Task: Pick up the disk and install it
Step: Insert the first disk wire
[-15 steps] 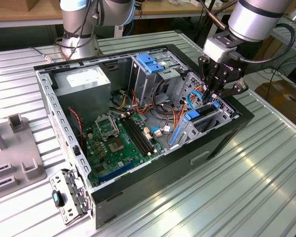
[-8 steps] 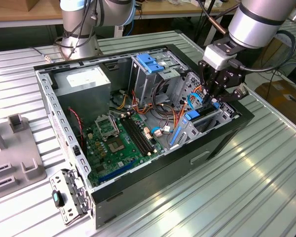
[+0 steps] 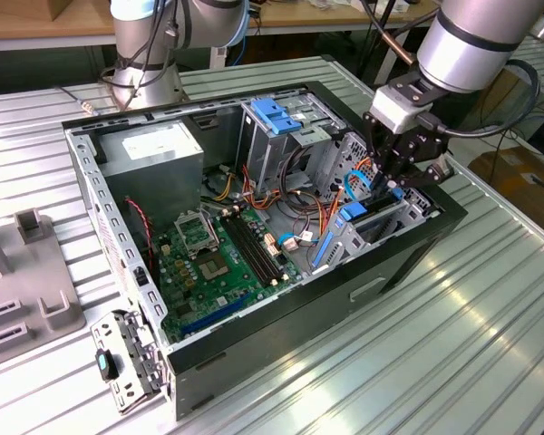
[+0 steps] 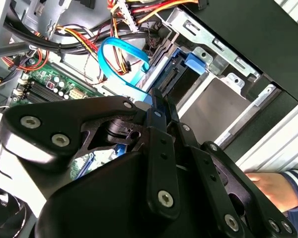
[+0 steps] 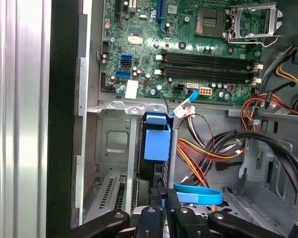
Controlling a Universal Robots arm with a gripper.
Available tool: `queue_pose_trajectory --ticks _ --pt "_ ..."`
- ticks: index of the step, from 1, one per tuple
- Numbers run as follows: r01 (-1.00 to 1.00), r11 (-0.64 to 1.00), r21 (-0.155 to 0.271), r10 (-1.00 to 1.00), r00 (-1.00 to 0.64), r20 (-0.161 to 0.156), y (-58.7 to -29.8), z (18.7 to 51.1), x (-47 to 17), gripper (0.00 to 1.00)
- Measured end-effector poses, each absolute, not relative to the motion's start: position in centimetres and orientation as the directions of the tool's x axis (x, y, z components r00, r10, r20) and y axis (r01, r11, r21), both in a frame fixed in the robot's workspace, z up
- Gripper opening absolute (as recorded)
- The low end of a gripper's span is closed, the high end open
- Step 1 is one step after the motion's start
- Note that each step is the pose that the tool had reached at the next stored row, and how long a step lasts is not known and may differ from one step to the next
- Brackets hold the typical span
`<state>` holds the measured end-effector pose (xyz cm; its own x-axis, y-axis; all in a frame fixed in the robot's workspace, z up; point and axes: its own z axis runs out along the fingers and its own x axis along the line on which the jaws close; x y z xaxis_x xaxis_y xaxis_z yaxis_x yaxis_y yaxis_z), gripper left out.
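One tool (image 5: 163, 197) clamped on the disk (image 5: 156, 141) edge, disk upright in narrow drive bay (image 5: 116, 144), cables (image 5: 208, 148) just beside

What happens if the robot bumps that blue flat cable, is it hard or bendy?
Probably bendy: the blue flat cable curls in a loose loop in the first wrist view, as floppy things do. It looks thin, so it's likely light and would just bend aside.

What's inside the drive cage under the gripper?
The disk, blue-framed, stands on edge in the drive cage, with the fingers of the gripper closed on its edge. The cage walls and the gripper cover its label and lower part.
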<state>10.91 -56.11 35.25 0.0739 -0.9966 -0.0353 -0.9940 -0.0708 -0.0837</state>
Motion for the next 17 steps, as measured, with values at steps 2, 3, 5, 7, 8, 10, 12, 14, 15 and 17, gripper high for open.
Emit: queue_pose_trajectory --ticks 2,3,5,7,8,10,12,14,15,17 --pt "-0.994 -0.071 -0.085 -0.997 0.074 -0.036 -56.11 35.14 10.87 0.16" --pt "-0.994 -0.071 -0.085 -0.997 0.074 -0.035 -56.12 35.06 10.87 0.16" --pt "-0.994 -0.071 -0.085 -0.997 0.074 -0.035 -56.12 35.04 10.86 0.16" --pt "-0.994 -0.071 -0.085 -0.997 0.074 -0.035 -56.12 35.01 10.86 0.16" --pt "-0.994 -0.071 -0.085 -0.997 0.074 -0.035 -56.12 34.99 10.85 0.16" --pt "-0.994 -0.071 -0.085 -0.997 0.074 -0.035 -56.12 34.91 10.85 0.16" --pt "-0.994 -0.071 -0.085 -0.997 0.074 -0.035 -56.12 34.87 10.85 0.16" --pt "-0.994 -0.071 -0.085 -0.997 0.074 -0.035 -56.12 34.86 10.85 0.16" --pt "-0.994 -0.071 -0.085 -0.997 0.074 -0.035 -56.12 34.85 10.85 0.16" --pt "-0.994 -0.071 -0.085 -0.997 0.074 -0.035 -56.15 34.83 10.84 0.16"
